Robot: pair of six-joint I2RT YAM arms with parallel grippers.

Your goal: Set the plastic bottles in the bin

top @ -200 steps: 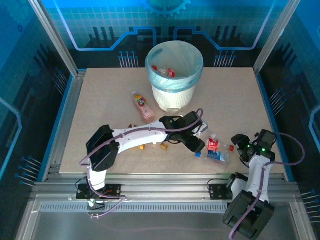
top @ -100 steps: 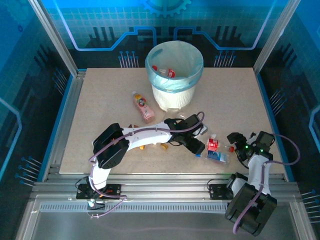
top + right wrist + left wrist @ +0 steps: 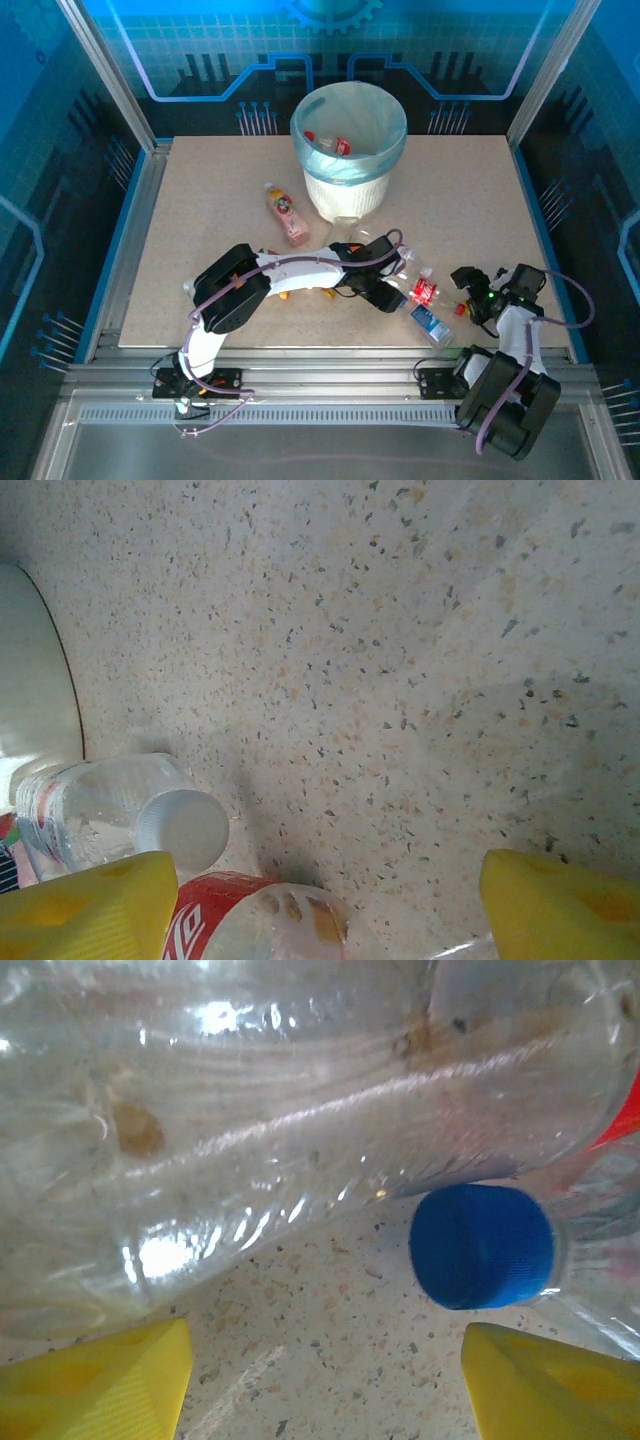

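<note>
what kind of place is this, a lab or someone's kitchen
Probably a robot test cell or demo booth, not a home: a speckled table framed by aluminium rails, walled in by blue circuit-pattern panels, with robot arms bolted at its near edge.

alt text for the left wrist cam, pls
A clear plastic bottle lies across the top, close up, with a second bottle's blue cap below it at right. The left gripper is open, yellow fingertips at the bottom corners over speckled table.
</note>
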